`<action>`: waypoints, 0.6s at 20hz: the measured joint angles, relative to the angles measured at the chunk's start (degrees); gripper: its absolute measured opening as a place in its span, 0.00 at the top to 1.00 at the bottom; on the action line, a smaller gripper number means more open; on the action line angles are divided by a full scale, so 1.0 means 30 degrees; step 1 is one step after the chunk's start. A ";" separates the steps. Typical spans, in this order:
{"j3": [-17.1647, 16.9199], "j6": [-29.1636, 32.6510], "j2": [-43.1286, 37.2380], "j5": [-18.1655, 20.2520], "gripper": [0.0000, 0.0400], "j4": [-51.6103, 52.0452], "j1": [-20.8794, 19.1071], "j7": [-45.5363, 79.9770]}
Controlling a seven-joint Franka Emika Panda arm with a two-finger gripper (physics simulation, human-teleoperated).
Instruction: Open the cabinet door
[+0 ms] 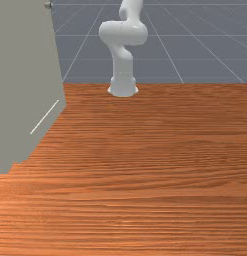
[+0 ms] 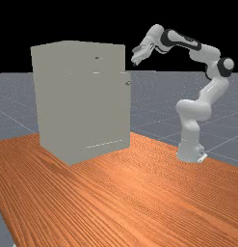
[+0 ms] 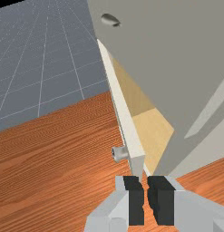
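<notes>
In the far view, going left to right, the cabinet (image 2: 82,96) comes first, upright on the table (image 2: 115,202). The side knob (image 2: 128,83) juts from the cabinet's right edge, above mid-height. Just beyond that edge, higher than the side knob and near the cabinet's upper part, hangs the gripper (image 2: 135,61), tilted downward and apart from the cabinet as far as this view shows. The arm (image 2: 176,38) arches back from there to its base (image 2: 189,149), which stands on the table to the cabinet's right, well apart from it.

In the front view, the cabinet is again leftmost, with the arm to its right and farther back.

In the wrist view, the upper knob (image 3: 110,20) sits on the cabinet's face above the door. The door (image 3: 124,118) stands partly open from the cabinet, its own knob (image 3: 118,153) on the outer face near the free edge, and the tan interior (image 3: 152,131) shows behind it. The gripper's fingers are narrowly parted near that free edge; whether they touch the door, I can't tell.
</notes>
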 joint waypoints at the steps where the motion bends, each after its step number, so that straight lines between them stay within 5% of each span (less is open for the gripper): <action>1: -0.0309 0.1133 0.0628 0.0038 0.95 -0.0075 0.0083 0.0042; 5: -0.0793 0.3594 0.2323 0.0008 0.99 -0.0292 0.0322 0.0163; 12: -0.0436 0.5844 0.1600 0.0039 1.00 -0.2269 0.0123 0.0406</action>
